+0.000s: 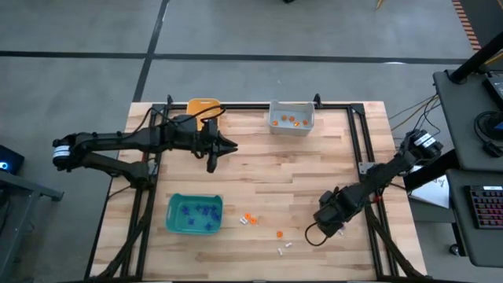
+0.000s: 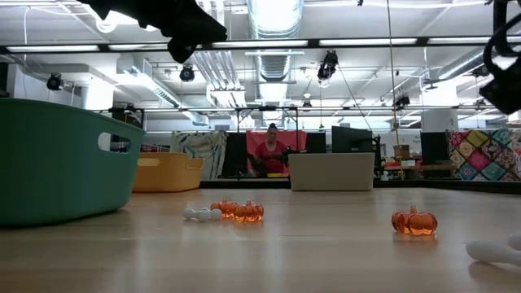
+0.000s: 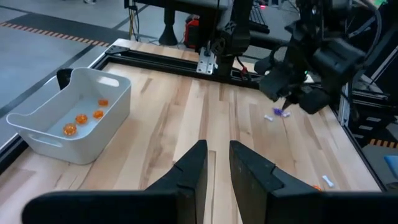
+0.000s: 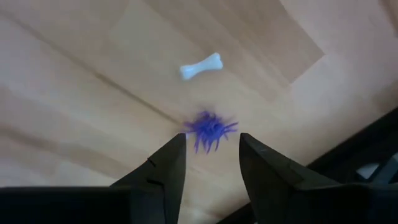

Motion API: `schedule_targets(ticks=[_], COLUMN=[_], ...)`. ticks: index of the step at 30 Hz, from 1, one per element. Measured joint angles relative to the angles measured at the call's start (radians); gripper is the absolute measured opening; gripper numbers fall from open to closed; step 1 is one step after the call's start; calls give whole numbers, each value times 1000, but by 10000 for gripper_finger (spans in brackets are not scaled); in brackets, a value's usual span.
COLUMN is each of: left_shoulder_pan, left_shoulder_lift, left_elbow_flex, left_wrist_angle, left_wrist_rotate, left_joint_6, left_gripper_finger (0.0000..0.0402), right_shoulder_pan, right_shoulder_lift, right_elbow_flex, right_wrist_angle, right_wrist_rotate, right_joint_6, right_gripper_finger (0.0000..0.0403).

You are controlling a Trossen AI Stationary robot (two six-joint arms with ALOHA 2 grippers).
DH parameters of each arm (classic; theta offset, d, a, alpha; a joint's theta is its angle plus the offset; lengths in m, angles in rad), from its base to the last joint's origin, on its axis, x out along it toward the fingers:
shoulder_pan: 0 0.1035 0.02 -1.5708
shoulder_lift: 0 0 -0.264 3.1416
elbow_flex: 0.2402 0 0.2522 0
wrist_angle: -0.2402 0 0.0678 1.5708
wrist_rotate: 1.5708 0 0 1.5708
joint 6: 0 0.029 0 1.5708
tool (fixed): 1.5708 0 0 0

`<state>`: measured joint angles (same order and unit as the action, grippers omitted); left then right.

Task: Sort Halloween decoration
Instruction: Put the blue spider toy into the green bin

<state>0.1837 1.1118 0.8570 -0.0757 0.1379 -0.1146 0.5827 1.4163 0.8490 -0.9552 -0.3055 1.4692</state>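
My right end effector [image 4: 210, 163] hangs parted over the wooden surface [image 1: 259, 173], holding nothing; a purple spiky trinket [image 4: 209, 129] sits blurred just off its tips, a white bone [image 4: 200, 66] beyond. At nine o'clock, my left end effector [image 3: 216, 163] hovers narrow and empty.

Middle of table: bare light wooden tabletop [image 1: 259, 173], lots of room to pass.
Back edge: white plastic bin [image 1: 291, 119] and orange-yellow plastic bin [image 1: 203, 106] in the way.
Front left: teal plastic bin [image 1: 194, 214] blocks that corner.
Front centre: tiny orange pumpkin trinkets [image 1: 249, 218] and small white bone trinkets [image 1: 284, 248] scattered about, low clutter.
Sides: black metal frame rails [image 1: 357, 137].
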Motion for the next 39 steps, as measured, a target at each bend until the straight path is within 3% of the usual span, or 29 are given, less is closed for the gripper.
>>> schedule_targets(ticks=[7,27,39], left_shoulder_pan=[0,0,0], left_shoulder_lift=[0,0,-1], left_elbow_flex=[0,0,0], left_wrist_angle=[14,16,30], left_wrist_rotate=[0,0,0], left_joint_6=[0,1,9], left_gripper_finger=[50,50,50], right_shoulder_pan=[0,0,0], right_shoulder_lift=[80,141,145], right_elbow_flex=[0,-1,-1], right_wrist_angle=[3,29,14], right_wrist_rotate=[9,-13,-12], right_joint_6=[-37,-52,-80], right_gripper_finger=[135,73,10])
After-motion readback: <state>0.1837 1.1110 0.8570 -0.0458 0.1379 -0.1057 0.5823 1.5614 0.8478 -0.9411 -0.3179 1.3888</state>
